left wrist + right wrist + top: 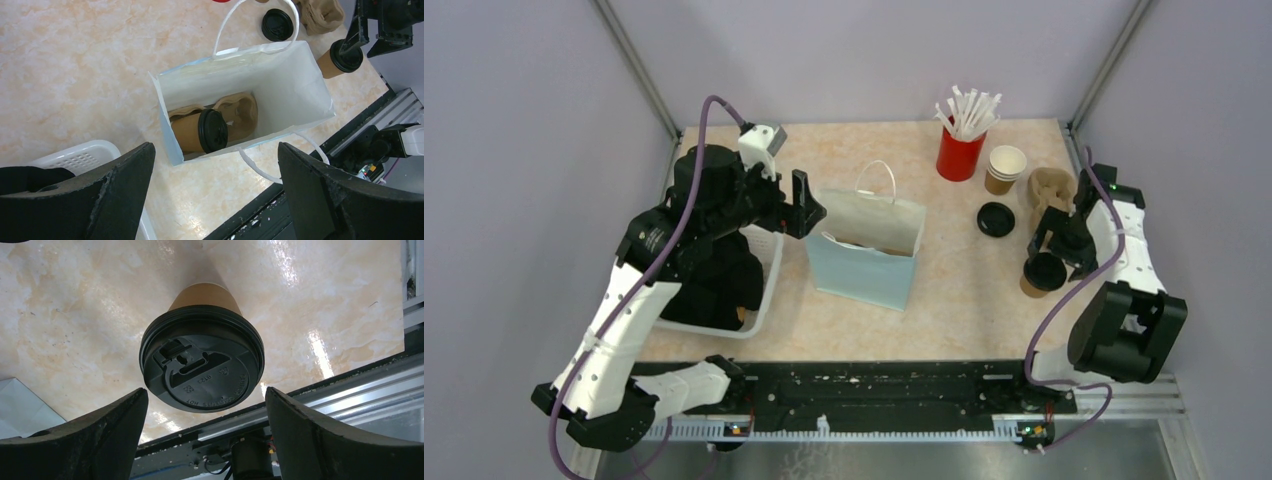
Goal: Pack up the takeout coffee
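Kraft-brown lidded cup [202,355]: plain brown paper wall that narrows toward the base. It is capped by a round black plastic lid with a raised rim, a moulded sip tab and small embossed lettering.
Its place: on the table [964,290], toward the right front corner and well apart from the pale blue bag [864,270].
Its axis: upright, with the long axis vertical, the lid on top and the base on the marbled surface.
Right gripper [206,391]: above that cup, jaws apart with one finger on each side of the lid. Neither finger is seen touching it.
Second cup [187,134]: same brown paper and black lid, inside the bag, lying in a moulded pulp carrier [240,107].
Its axis: on its side, long axis along the bag's length. The lid faces the bag's middle and the base points to one narrow end.
Open cup [1006,165]: no lid, white inside, upright at the back right, near the red cup [960,155] of white straws.
Loose lid [996,219]: black, flat on the table, between the open cup and the lidded cup.
Left gripper [215,152]: above the bag's open mouth, jaws spread wide, holding nothing.
Bag: upright, mouth open, white handles up.
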You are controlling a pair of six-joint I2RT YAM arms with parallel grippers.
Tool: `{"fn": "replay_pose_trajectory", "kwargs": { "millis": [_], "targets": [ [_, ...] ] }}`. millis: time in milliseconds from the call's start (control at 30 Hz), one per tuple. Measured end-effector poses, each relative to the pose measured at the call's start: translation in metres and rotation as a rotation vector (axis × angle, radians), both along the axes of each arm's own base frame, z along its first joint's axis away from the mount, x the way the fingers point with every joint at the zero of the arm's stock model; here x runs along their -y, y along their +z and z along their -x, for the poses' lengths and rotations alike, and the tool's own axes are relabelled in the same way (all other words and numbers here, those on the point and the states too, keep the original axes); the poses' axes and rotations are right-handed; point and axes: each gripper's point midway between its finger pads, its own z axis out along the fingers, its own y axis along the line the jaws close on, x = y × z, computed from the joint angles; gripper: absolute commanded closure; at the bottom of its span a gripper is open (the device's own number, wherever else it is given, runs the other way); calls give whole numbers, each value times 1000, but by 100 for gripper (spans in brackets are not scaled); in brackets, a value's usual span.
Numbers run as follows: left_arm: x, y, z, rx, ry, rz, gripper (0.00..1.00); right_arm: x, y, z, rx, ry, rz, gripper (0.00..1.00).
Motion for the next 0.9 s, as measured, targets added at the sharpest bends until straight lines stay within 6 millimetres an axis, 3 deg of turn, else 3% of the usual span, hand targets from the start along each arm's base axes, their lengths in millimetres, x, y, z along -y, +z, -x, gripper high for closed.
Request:
{"fn": "replay_pose_trajectory", "kwargs": {
  "millis": [467,700,900],
  "targets": [
    [0,0,0,1,0,-1,2,-4,-9,-2,-15,13,-32,16],
    [-1,0,-1,4,5,-5,2,-4,-10,-2,-17,13,-30,21],
    [-2,0,-2,6,12,-8,2,-4,-10,-2,-19,12,-28,19]
  ]
}}
